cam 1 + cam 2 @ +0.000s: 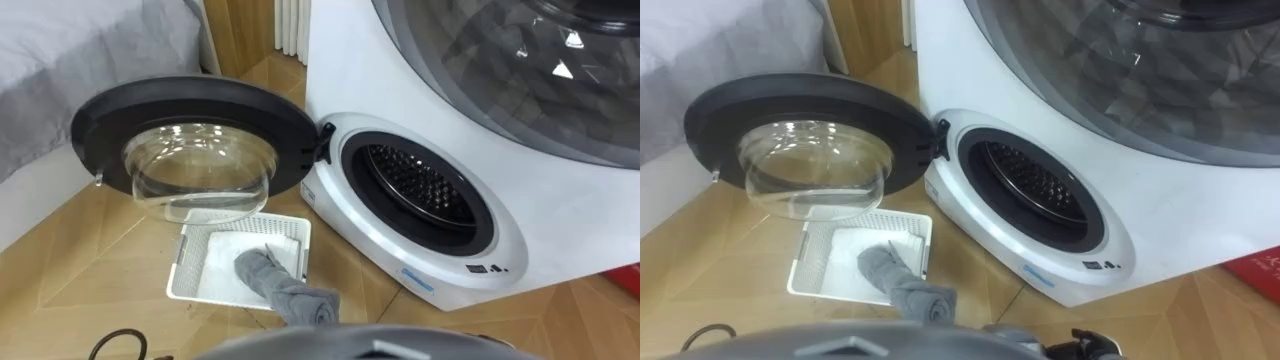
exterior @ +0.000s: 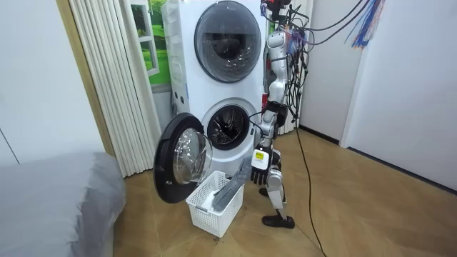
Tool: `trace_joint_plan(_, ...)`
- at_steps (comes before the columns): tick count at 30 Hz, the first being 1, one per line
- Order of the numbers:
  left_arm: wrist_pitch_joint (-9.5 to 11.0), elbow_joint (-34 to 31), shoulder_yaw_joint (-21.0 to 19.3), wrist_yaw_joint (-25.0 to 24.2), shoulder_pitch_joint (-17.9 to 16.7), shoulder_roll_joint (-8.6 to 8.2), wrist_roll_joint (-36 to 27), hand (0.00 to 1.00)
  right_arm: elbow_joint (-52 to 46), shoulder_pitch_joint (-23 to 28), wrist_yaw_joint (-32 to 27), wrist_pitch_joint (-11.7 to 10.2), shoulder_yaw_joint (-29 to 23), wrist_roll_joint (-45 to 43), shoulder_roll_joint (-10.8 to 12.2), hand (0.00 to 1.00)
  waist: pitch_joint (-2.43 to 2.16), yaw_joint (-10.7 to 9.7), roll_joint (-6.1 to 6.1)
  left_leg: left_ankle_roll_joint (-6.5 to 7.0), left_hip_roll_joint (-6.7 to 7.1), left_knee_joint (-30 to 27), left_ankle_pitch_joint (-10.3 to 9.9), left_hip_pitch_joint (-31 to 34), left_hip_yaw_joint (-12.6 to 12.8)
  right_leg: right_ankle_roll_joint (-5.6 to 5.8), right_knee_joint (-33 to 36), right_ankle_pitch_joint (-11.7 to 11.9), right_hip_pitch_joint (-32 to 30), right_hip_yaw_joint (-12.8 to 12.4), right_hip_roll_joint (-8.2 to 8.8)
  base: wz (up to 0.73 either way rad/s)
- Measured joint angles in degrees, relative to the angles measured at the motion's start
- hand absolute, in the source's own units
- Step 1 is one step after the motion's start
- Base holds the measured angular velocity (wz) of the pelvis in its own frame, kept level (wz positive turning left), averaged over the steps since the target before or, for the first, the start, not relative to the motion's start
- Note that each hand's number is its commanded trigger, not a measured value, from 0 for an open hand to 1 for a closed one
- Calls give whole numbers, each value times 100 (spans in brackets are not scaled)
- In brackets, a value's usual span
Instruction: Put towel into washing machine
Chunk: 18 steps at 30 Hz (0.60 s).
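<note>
The room has a wooden floor, with a bed under a grey cover on one side and a pale pleated curtain next to the stacked machines. The robot stands close to the lower machine, on the room view's right of its opening, knees slightly bent and facing the basket.

In the room view the left hand hangs at about thigh height. Its fingers are open near the upper end of the towel, though they are too small there to make out in detail. The grey towel runs as a bunched rope from near the hand down into the white slatted basket, where its lower end lies on the basket's bottom. In the eye views its upper end rises over the basket's near rim, towards the bottom edge.

The basket sits on the floor just beneath the open door, a dark ring around a bulging glass bowl, swung wide to the robot's left. To the right of the door and basket is the washing machine, white, with its round mouth uncovered and the perforated steel drum visible inside with nothing in it. A second machine is stacked on top with its door closed.
</note>
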<state>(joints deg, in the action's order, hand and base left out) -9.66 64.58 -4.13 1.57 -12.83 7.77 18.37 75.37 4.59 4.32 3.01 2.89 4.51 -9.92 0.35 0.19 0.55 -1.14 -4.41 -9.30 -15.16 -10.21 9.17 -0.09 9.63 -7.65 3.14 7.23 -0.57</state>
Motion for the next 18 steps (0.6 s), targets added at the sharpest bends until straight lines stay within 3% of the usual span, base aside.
trace_joint_plan(5, 16, 3, 6, 0, 110, 8, 171, 0, -1, 4, 60, -54, -30, -28, -10, 0, 4, -13, -12, 0, 0, -9, 0, 50, 11, 0, -1, 0, -33, 36, 9, 1)
trace_joint_plan(8, 31, 3, 204, 6, 198, 26, 230, 0, -5, -11, 87, -69, -24, -28, -41, 0, 1, -12, -44, 0, -3, -2, 0, 108, 2, -3, 9, 2, -92, 72, 7, 1)
trace_joint_plan(13, 157, 6, 228, 69, 364, 25, 256, 0, -6, -31, 109, -196, -19, 9, -100, 0, 4, -9, -100, 1, -9, -29, 2, 311, 3, -15, 26, 11, -296, 83, 5, 0)
trace_joint_plan(18, 263, 5, 244, 149, 567, 28, 252, 0, -1, -100, 127, -224, 69, 82, -98, 0, -2, -22, -45, 1, 2, -104, 4, 524, -49, -13, 20, 11, -438, 147, 39, 3)
